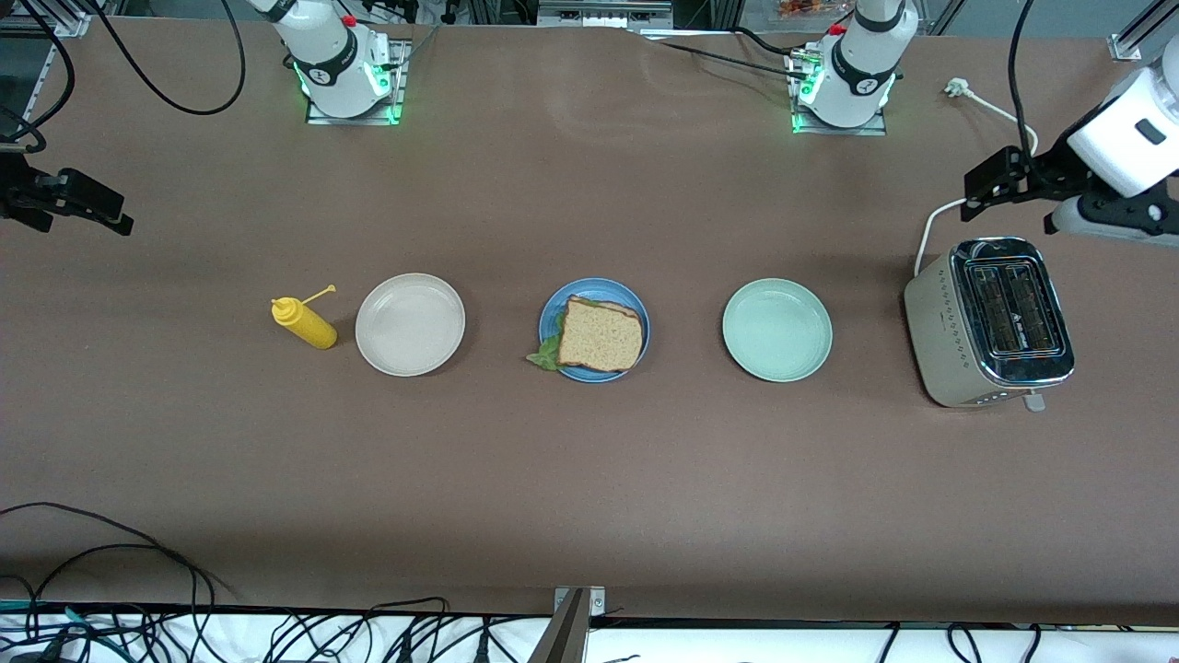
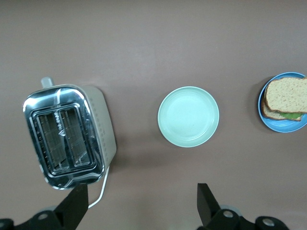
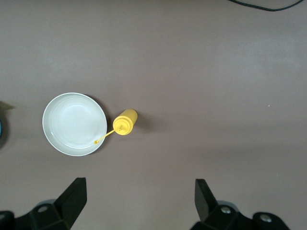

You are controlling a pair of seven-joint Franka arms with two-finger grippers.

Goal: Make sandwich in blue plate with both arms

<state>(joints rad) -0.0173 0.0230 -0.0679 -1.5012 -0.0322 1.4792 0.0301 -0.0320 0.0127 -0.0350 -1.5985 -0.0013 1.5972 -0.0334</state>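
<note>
Toaster [image 1: 990,322] stands at the left arm's end of the table; the left gripper [image 2: 139,206] hangs above it, jaws spread, holding nothing. Right gripper [image 3: 139,203], likewise released, hovers high over the right arm's end. Both arms appear clear, since the sandwich [image 1: 597,334] sits assembled on the blue plate [image 1: 549,318], mid-table between beige plate [image 1: 410,324] and green plate [image 1: 776,330].

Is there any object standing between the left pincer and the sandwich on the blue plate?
Yes. The pale green plate lies on the table between the left pincer, open above the toaster, and the sandwich on the blue plate. It is low and empty.
</note>
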